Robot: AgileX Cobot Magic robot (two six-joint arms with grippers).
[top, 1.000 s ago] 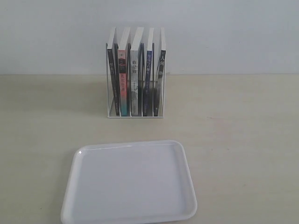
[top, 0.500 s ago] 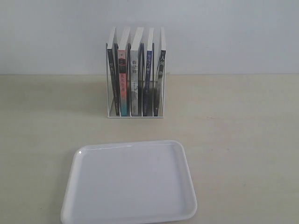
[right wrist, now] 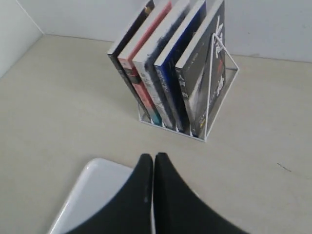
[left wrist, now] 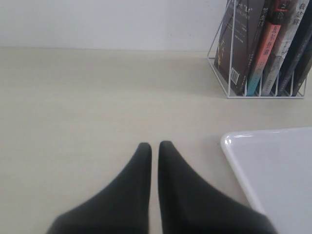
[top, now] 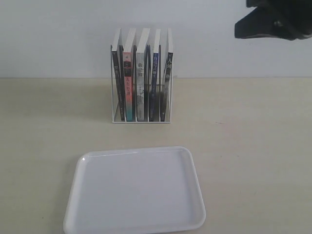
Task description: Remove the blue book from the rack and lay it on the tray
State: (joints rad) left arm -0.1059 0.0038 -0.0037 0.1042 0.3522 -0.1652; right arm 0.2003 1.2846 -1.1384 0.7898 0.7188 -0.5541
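Ext view: right arm (top: 275, 22) at 1 o'clock is a dark blur, cut by frame edges. Blue book (top: 154, 83) shows spine only, cover hidden btwn neighbours; titles too small to read. Left wrist view: rack (left wrist: 218, 77) & tray (left wrist: 273, 175) cropped. Right wrist view: right gripper (right wrist: 153, 157) hides most of tray; book tops cropped.

Dark blue book (top: 154, 87), white rack (top: 141, 121), white tray (top: 136, 195)

Pale beige table (top: 253, 146) with the white wire rack (top: 141, 122) and, apart from it, the flat white tray (top: 136, 195).
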